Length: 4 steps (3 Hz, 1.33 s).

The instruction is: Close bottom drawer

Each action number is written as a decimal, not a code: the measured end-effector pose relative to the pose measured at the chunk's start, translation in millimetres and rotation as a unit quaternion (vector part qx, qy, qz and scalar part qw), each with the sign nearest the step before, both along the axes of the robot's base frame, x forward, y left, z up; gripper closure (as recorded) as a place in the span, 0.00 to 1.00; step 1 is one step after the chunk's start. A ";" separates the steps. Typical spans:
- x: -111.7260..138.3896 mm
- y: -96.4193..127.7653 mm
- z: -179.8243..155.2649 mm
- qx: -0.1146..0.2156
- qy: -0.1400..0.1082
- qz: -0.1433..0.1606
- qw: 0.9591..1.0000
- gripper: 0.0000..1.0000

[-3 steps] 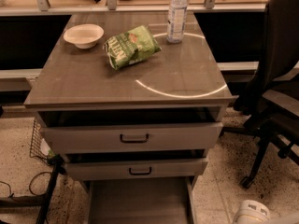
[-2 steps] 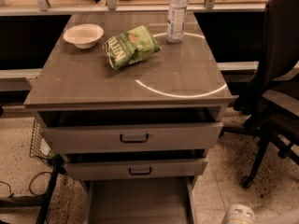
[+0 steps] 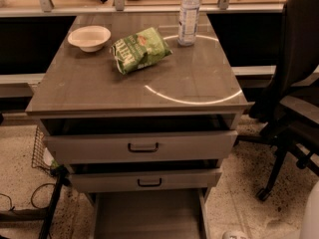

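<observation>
The bottom drawer (image 3: 147, 215) is pulled far out of the grey-beige cabinet. Its flat grey floor shows at the bottom middle, and its front and handle are cut off by the lower edge. Above it are the mid drawer (image 3: 144, 179) and the top drawer (image 3: 142, 146), each slightly open, each with a dark bar handle. Only a small white part of my gripper (image 3: 234, 234) shows at the bottom edge, just right of the bottom drawer's right side. A white piece of my arm (image 3: 312, 214) is at the right edge.
On the cabinet top (image 3: 99, 86) are a white bowl (image 3: 89, 37), a green snack bag (image 3: 140, 49) and a water bottle (image 3: 189, 15). A black office chair (image 3: 294, 93) stands to the right. Cables and a wire basket (image 3: 39, 148) lie at the left on the floor.
The white gripper part at the bottom right has moved left and lower, toward the drawer's right side. A white arm piece has come in at the right edge. The drawers have not moved.
</observation>
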<state>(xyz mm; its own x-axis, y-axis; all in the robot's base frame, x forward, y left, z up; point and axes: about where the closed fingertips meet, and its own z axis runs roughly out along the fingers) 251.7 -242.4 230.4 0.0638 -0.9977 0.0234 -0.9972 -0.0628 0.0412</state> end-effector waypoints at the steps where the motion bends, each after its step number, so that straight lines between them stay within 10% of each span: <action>1: -9.1 14.0 -32.2 0.013 0.011 0.017 1.000 1.00; 4: 5.7 63.4 -73.6 0.075 0.001 0.061 0.995 1.00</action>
<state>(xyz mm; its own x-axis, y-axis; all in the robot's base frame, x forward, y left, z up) 257.4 -178.9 156.8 0.1851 -0.9747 -0.1255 -0.9816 -0.1894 0.0233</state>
